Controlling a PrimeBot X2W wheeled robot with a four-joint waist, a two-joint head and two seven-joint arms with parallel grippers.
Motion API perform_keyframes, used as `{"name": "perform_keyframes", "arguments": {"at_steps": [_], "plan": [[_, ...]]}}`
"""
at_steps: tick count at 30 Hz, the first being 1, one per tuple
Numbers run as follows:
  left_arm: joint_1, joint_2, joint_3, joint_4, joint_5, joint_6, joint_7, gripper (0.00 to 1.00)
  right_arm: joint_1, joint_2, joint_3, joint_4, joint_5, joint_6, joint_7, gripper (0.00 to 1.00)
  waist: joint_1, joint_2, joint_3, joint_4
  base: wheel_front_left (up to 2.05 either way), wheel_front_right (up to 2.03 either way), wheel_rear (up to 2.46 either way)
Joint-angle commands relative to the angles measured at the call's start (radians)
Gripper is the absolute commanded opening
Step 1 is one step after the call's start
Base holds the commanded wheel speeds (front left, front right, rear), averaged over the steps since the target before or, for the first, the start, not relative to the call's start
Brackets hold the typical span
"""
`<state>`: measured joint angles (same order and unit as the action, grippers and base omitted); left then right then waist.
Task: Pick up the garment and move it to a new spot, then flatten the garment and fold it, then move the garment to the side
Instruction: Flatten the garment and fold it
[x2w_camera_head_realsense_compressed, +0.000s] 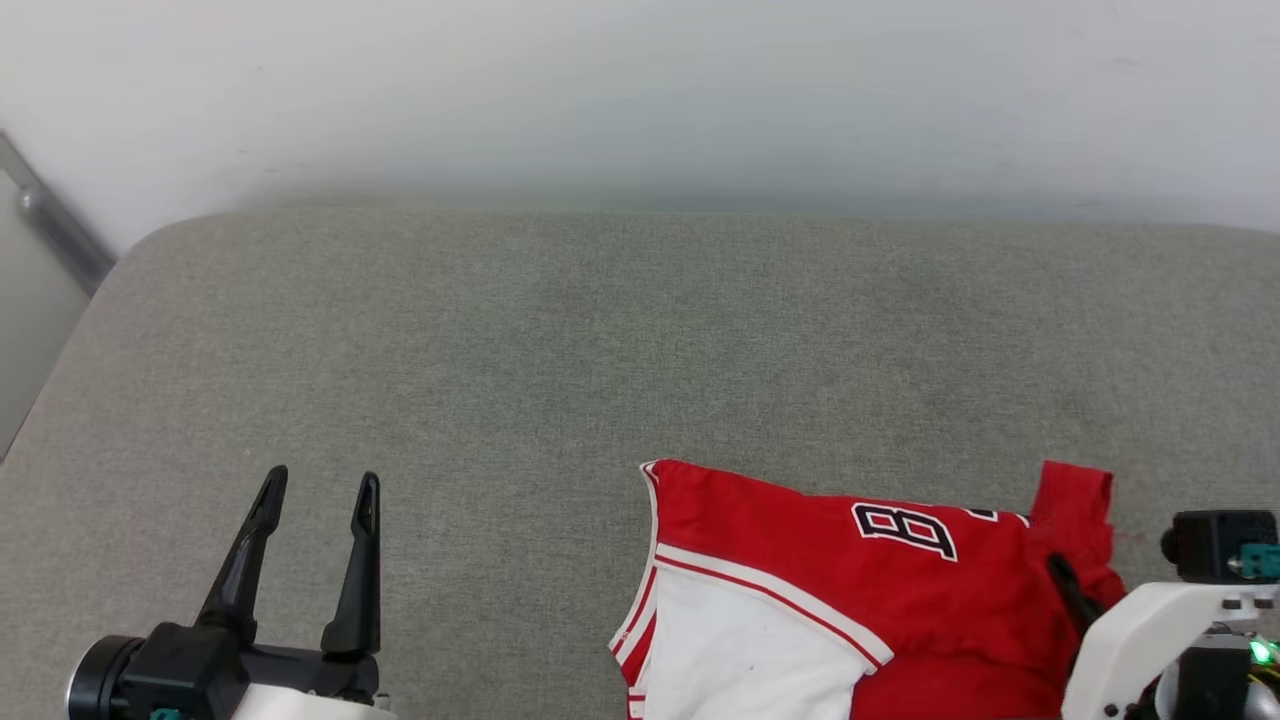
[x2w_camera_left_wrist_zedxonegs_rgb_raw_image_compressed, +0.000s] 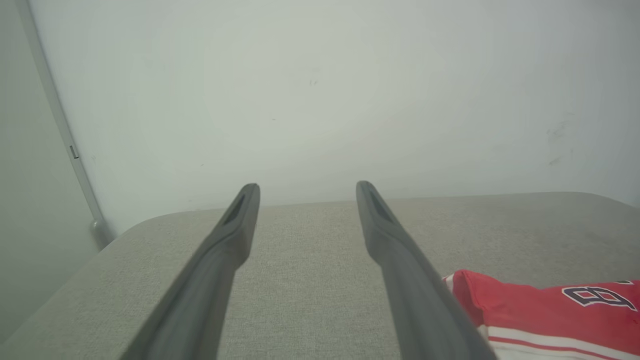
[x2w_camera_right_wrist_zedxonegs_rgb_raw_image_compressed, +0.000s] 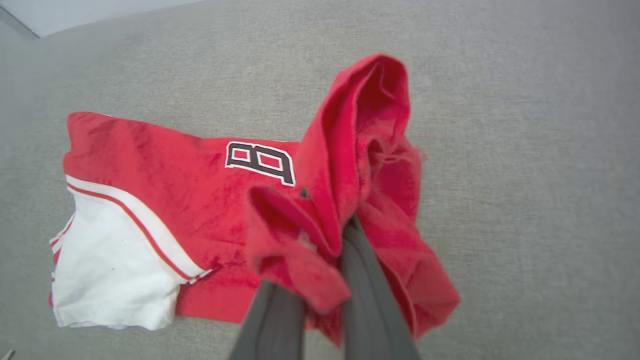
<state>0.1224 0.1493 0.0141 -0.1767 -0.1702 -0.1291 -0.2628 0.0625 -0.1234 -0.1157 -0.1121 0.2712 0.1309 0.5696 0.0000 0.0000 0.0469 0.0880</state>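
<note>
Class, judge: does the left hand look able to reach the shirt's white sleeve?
Probably yes: the left hand is open; only bare cushion lies between it and the sleeve of the shirt.

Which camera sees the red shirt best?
The right wrist view: the red jersey T-shirt with a white sleeve shows almost whole, its bunched edge pinched in the right tool. The head view cuts it off; the left wrist view catches one corner.

The left gripper (x2w_camera_head_realsense_compressed: 320, 487) has long, tapered black fingers (x2w_camera_head_realsense_compressed: 241, 560). The right wrist (x2w_camera_head_realsense_compressed: 1140, 620) is white, with teal parts and a green light.
</note>
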Motion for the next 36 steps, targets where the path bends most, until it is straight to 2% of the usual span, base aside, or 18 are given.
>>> {"name": "perform_keyframes", "arguments": {"at_steps": [1,11,17,24,29,30,31,32,36], "plan": [[0.016,-0.002,0.000,0.000,-0.004,-0.001,-0.002,1.00,0.003,0.013,0.019,-0.014,0.009,0.000,0.007,0.00,0.0000,0.0000,-0.005,0.007,0.00,0.00,0.00],[0.027,-0.008,0.002,0.006,-0.009,-0.001,-0.002,1.00,-0.032,0.072,0.210,0.017,0.098,0.000,0.000,0.00,0.0000,0.0000,-0.023,0.043,0.00,0.00,0.00],[0.011,-0.010,-0.007,-0.012,0.001,-0.001,-0.002,1.00,-0.087,0.073,0.337,0.120,0.123,0.000,-0.059,0.00,0.0000,0.0000,-0.021,0.064,0.00,0.00,0.00],[0.018,-0.007,-0.015,-0.007,-0.004,-0.001,-0.002,1.00,-0.149,0.074,0.409,0.253,0.164,0.000,-0.144,0.00,0.0000,0.0000,-0.014,0.091,0.00,0.00,0.00],[0.015,-0.005,-0.020,-0.002,-0.003,-0.001,-0.002,1.00,-0.183,0.074,0.448,0.303,0.190,0.000,-0.184,0.00,0.0000,0.0000,-0.007,0.100,0.00,0.00,0.00],[0.012,-0.004,-0.021,-0.002,-0.002,-0.001,-0.002,1.00,-0.192,0.074,0.463,0.312,0.188,0.000,-0.194,0.09,0.0000,0.0000,-0.006,0.101,0.00,0.00,0.00],[0.009,-0.002,-0.023,-0.002,-0.001,-0.001,-0.002,1.00,-0.198,0.074,0.473,0.321,0.181,0.000,-0.203,0.80,0.0000,0.0000,-0.004,0.102,0.00,0.00,0.00],[0.007,-0.001,-0.023,-0.002,0.000,-0.001,-0.002,1.00,-0.204,0.073,0.479,0.327,0.182,0.000,-0.211,1.00,0.0000,0.0000,-0.003,0.103,0.00,0.00,0.00],[0.003,0.000,-0.018,-0.001,0.001,-0.001,-0.002,1.00,-0.228,0.073,0.521,0.326,0.190,0.000,-0.239,1.00,0.0000,0.0000,0.000,0.099,0.00,0.00,0.00]]}}
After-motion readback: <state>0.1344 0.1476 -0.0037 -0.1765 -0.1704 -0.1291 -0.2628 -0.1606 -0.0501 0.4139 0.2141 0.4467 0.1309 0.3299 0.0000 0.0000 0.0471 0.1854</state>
